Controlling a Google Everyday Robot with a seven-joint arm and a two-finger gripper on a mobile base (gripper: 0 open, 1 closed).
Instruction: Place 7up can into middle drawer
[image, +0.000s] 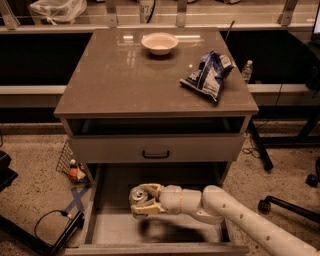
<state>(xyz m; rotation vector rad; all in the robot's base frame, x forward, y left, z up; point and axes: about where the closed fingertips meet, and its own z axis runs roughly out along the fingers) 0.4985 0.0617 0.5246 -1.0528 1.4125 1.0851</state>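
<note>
Hand (146, 201) grips 7up can (137, 194) over middle drawer (114, 231); chip bag (209, 75), bowl (159, 43) on cabinet (120, 80).

The drawer (112, 227) is pulled out and open from above. Its floor is bare to the left of and in front of the gripper (143, 201), which hangs over the left-middle of the box with its fingers clasped on the can (137, 194). The arm (240, 220) reaches in from the lower right and blocks the right half. The drawer front (200, 148) stands above the back of the box and limits headroom there. Thin side walls close off left and right.
</note>
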